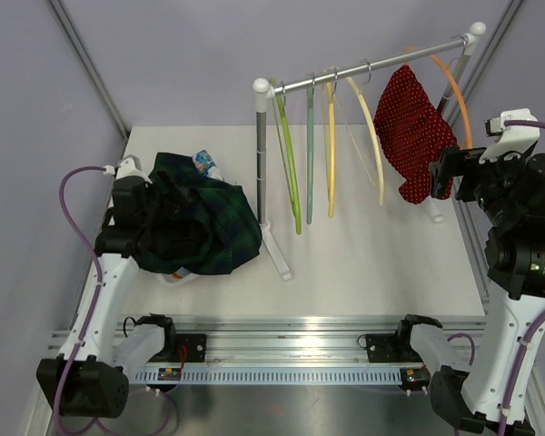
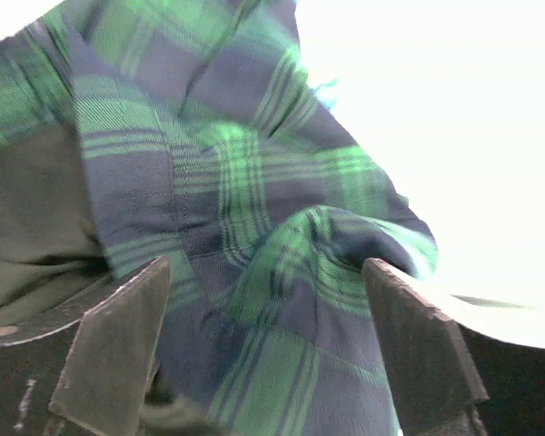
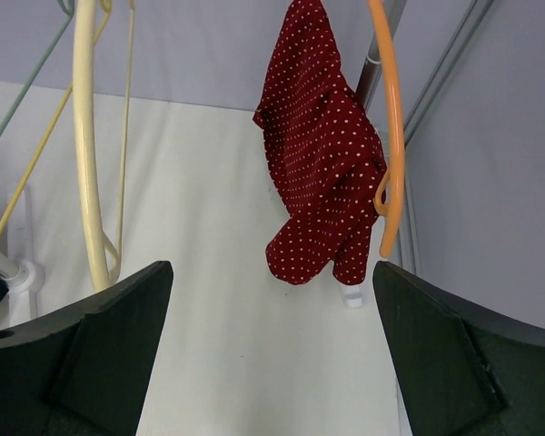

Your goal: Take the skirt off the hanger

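Right wrist view: the dark red, white-dotted fabric skirt [image 3: 322,163] hangs on the orange plastic hoop hanger [image 3: 392,136], ahead of the right gripper [image 3: 271,272], spread wide and empty. Likewise wide apart, the left gripper [image 2: 265,272] straddles green-and-navy plaid cloth [image 2: 227,163].

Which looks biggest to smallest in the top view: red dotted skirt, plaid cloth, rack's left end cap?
1. plaid cloth
2. red dotted skirt; it hangs nearer the camera, so this gap is unsure
3. rack's left end cap, smallest

Pale lavender walls [image 1: 191,45] across top of frame, grey metal struts [image 1: 84,62] diag. at upper L & R. White desk [image 1: 372,263] at centre, evenly lit. Aluminium rail [image 1: 291,329] along bottom.
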`<action>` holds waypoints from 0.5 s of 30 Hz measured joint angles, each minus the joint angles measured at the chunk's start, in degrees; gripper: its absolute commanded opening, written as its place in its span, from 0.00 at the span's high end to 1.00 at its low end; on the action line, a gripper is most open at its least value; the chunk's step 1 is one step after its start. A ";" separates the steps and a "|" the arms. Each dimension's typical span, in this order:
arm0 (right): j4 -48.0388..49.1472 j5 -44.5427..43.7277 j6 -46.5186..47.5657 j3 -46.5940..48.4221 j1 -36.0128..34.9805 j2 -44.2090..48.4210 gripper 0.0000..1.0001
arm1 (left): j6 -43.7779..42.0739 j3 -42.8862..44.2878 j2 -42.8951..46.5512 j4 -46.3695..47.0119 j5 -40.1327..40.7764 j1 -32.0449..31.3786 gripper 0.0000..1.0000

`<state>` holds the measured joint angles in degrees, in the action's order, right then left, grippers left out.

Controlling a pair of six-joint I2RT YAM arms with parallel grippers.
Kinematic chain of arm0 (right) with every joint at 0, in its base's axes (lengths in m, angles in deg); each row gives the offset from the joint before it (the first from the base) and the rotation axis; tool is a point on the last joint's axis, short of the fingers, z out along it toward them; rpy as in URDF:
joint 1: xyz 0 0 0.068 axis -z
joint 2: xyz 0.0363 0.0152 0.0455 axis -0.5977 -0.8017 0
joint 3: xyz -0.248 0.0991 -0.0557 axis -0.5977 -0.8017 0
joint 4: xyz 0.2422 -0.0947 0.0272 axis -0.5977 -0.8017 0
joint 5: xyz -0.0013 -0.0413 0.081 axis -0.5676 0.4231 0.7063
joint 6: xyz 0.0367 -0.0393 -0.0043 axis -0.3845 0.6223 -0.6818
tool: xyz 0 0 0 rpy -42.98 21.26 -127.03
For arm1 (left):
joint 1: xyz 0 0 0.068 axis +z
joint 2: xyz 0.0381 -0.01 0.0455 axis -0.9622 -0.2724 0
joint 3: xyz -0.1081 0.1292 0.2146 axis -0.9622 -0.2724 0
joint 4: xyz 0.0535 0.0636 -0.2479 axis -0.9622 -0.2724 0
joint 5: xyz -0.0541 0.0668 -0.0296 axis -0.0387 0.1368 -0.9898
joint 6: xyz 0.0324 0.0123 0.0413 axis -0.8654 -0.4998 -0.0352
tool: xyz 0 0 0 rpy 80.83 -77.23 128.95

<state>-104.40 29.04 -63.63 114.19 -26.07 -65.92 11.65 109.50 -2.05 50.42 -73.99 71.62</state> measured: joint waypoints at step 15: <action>-6.93 4.76 0.33 21.03 0.98 -16.02 0.01 | -18.03 -5.79 19.50 4.76 -16.04 0.04 0.01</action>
<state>-111.33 33.81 -63.31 135.22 -25.09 -81.94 -6.39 103.71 17.45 55.18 -90.03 71.67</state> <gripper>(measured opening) 0.993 0.988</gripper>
